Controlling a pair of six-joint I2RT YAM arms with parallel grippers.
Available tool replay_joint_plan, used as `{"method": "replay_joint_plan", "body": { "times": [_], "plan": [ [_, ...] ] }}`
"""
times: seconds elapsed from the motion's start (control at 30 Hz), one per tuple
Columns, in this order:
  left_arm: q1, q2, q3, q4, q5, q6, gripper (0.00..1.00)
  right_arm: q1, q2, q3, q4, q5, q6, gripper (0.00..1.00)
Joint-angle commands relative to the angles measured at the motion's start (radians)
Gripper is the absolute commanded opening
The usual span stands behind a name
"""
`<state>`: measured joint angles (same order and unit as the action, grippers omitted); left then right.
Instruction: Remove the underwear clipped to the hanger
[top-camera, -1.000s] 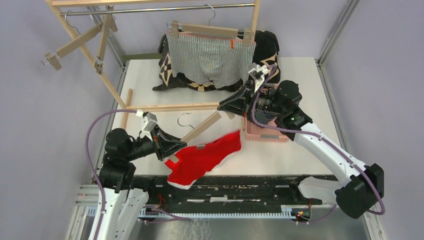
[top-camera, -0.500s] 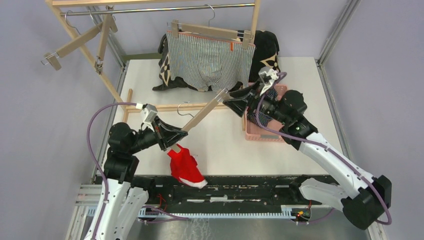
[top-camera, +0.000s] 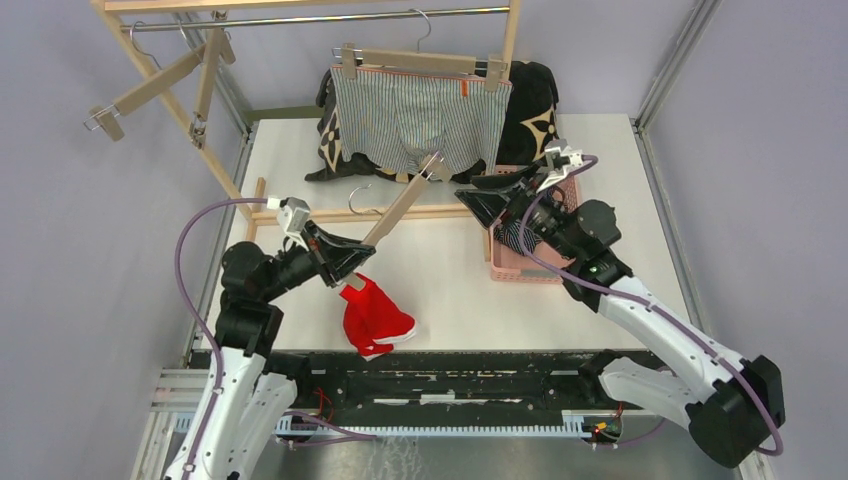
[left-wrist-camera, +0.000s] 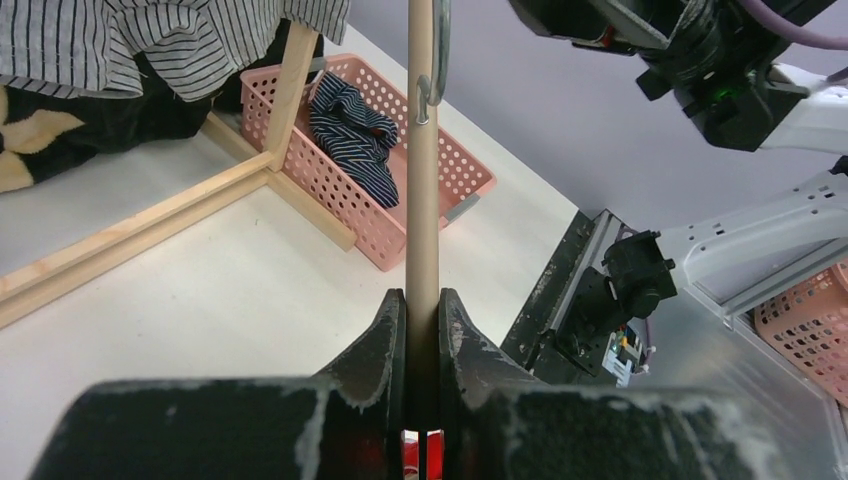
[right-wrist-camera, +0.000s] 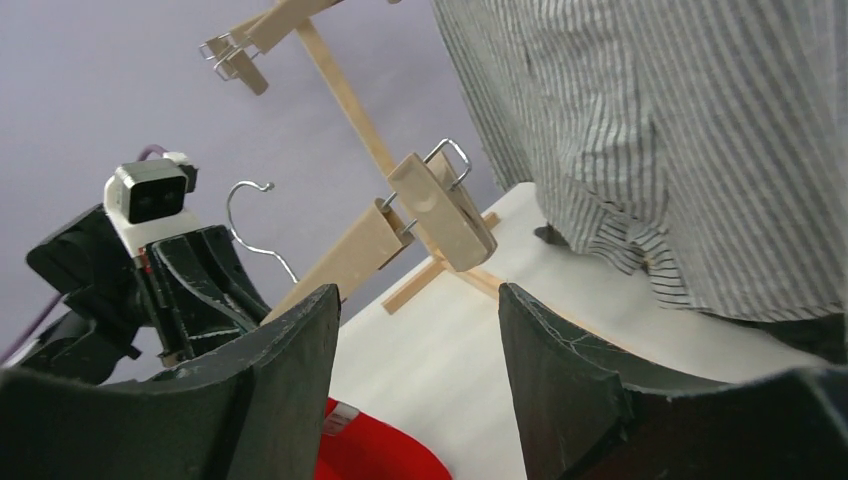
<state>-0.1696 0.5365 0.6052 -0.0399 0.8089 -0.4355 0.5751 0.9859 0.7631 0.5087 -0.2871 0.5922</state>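
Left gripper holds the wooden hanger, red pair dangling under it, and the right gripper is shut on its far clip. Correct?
No. The right gripper is open, apart from the clip, as the right wrist view shows. The left gripper does hold the hanger, red pair dangling below.

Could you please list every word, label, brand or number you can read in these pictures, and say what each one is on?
No text can be read in any view.
The orange tag on the pinstriped underwear: too small to tell whether it carries any print.
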Motion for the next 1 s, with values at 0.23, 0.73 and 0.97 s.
{"method": "replay_joint_plan", "body": {
  "times": [0.23, 0.73, 0.97],
  "plan": [
    [0.001, 0.06, -0.016, 0.401, 0.076, -0.232, 0.03, 0.056, 0.166, -0.01, 0.344, -0.173, 0.178, 0.65],
    [-0.106, 0.134, -0.039, 0.561, 0.064, -0.35, 0.03, 0.126, 0.279, 0.093, 0.452, -0.179, 0.154, 0.65],
    [-0.198, 0.179, -0.029, 0.561, 0.04, -0.32, 0.03, 0.142, 0.325, 0.135, 0.467, -0.174, 0.142, 0.6]
  ]
}}
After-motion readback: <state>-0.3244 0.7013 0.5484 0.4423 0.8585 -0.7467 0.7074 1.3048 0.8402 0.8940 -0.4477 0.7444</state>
